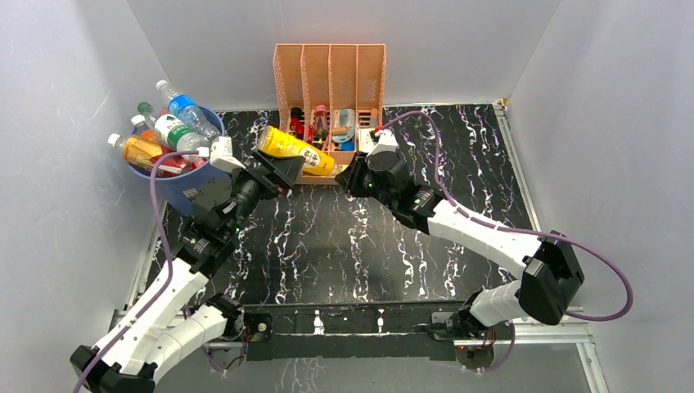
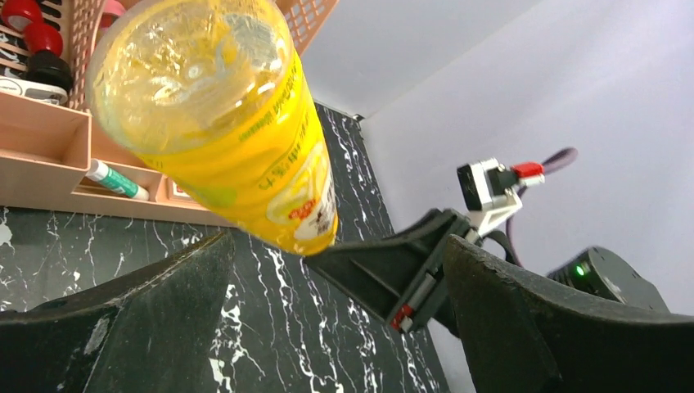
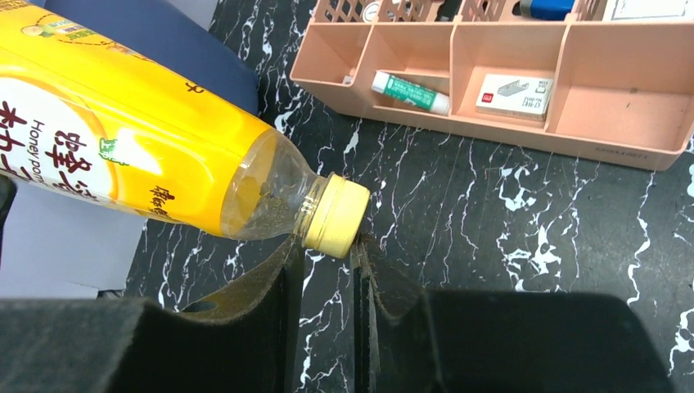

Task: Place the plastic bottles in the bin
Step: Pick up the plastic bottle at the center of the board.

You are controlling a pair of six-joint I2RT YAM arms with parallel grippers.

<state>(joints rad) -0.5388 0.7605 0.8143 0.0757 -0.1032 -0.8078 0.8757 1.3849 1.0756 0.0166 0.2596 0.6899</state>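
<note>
The yellow juice bottle (image 1: 295, 151), clear at the neck, hangs tilted over the bench (image 1: 344, 246), its cap grasped by the right claw (image 3: 327, 250). The left claw (image 1: 281, 170) is released, jaws wide under its base. The bin (image 1: 176, 192), heaped with bottles (image 1: 168, 131), is at 9 o'clock, the peach rack (image 1: 327, 74) at 12, and bare bench at 6.

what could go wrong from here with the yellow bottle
The yellow bottle hangs by its cap, pinched only at the tips of the right jaws, so it may twist loose before the open left jaws close on it. The bin is already heaped above its rim, so one more may roll off.
</note>
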